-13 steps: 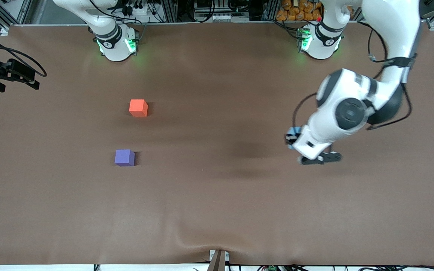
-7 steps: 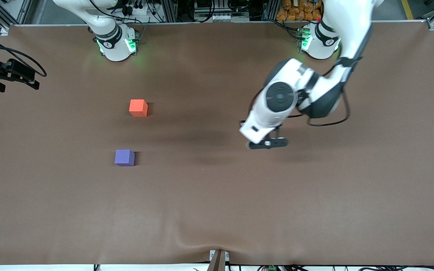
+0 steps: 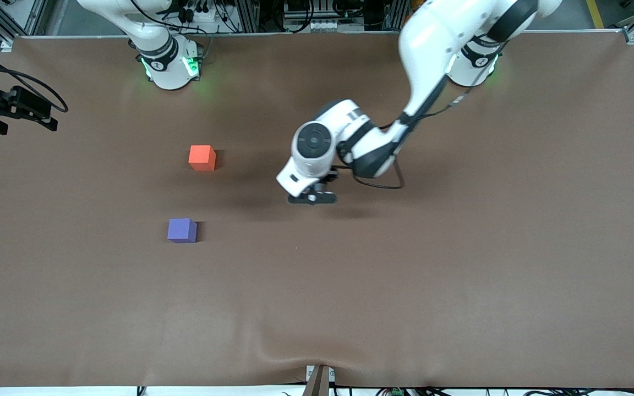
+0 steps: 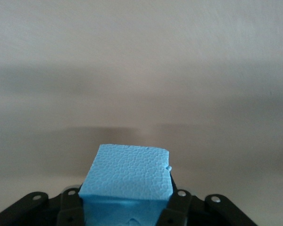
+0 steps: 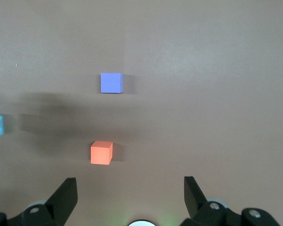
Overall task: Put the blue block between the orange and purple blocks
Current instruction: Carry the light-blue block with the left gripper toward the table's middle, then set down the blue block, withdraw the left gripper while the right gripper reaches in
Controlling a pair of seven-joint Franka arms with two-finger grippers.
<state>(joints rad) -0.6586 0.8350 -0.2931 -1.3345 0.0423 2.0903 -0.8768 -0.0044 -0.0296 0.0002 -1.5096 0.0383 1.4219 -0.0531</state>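
Front view shows the left gripper in the air over bare surface, toward the left arm's end from the orange block and purple block. From the gap between those two blocks, the gripper sits at roughly 3 o'clock in this view. The blue block is hidden under the wrist here.

Left wrist view supplies what the front view lacks: the blue block is pinched between the left gripper's fingers, clear of the surface.

Right wrist view shows the right gripper spread wide and empty, above the surface near its own base; that arm waits. Both target blocks appear there, well apart, with an open gap between them.

Progress, as judged: pickup is done and transport is underway. Remaining: carry the blue block over the gap, lower it between orange and purple, release.
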